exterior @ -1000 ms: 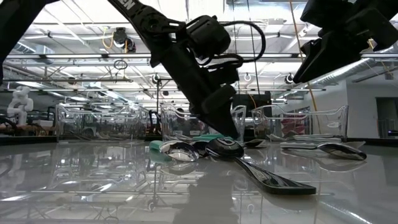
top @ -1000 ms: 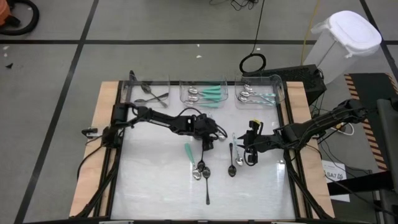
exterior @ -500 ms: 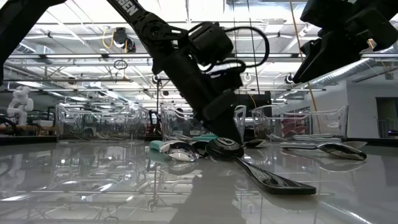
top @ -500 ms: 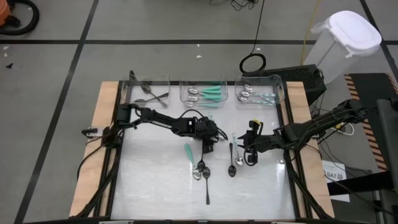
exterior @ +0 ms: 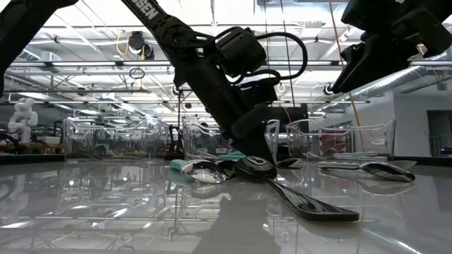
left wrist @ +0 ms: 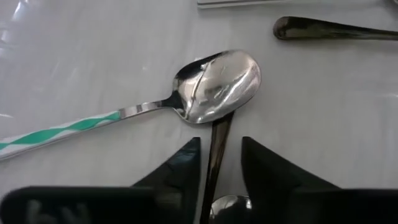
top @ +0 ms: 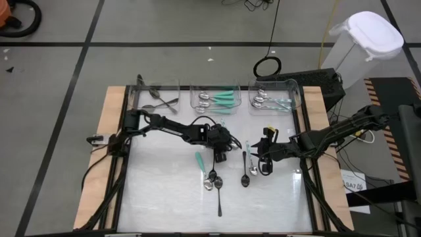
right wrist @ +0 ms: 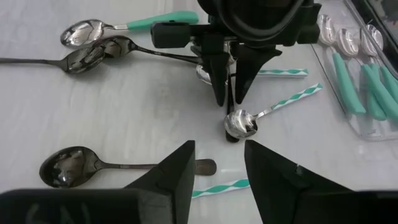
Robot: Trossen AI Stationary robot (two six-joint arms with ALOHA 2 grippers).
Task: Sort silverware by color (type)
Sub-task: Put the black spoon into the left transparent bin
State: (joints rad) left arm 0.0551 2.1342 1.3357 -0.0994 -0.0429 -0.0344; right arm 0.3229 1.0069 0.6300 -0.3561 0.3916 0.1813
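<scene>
Loose silverware lies mid-table. A silver spoon (left wrist: pixel 217 87) with a green-striped handle lies with its bowl over the handle of a dark spoon (left wrist: pixel 214 155). My left gripper (left wrist: pixel 221 140) (top: pixel 220 153) slants down over them, open, one finger on each side of that dark handle. A green-handled spoon (top: pixel 199 160), a cluster of spoon bowls (top: pixel 212 181) and another dark spoon (top: pixel 245 172) lie flat nearby. My right gripper (right wrist: pixel 217 144) (top: pixel 263 163) hovers open to the right with nothing between its fingers. My left gripper comes slanting down with its fingers along the dark spoon's handle (left wrist: pixel 213 165), which lies flat on the table and runs under the silver spoon's bowl. One finger (left wrist: pixel 186 165) stands right at the handle and a gap shows at the other; whether either touches, I cannot tell.
Three clear bins stand along the far edge: one with dark spoons (top: pixel 160 99), one with green-handled spoons (top: pixel 214 99), one with pale-handled spoons (top: pixel 273 100). Striped-handled spoons (right wrist: pixel 283 73) (right wrist: pixel 224 186) lie between the arms. Bare tabletop lies toward the near left (top: pixel 158 197).
</scene>
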